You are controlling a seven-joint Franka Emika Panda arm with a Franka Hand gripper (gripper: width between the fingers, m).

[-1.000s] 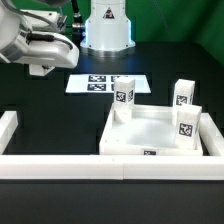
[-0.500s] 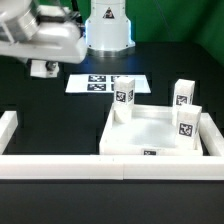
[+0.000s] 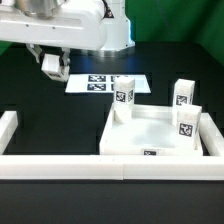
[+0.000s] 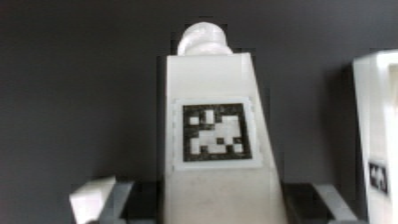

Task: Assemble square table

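White tagged leg (image 4: 214,120) is gripped in the claw (image 3: 53,66) at upper left, seemingly for carrying toward the square table (image 3: 160,130).

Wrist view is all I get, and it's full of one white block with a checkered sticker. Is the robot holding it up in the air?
Observer: Yes. The gripper holds that leg above the table, on the exterior view's left of the marker board.
Operator: How many others are on the top?
Observer: Three stand at corners of the top: far-left leg, far-right leg and near-right leg.
Operator: So which corner has none?
Observer: The near corner on the exterior view's left.
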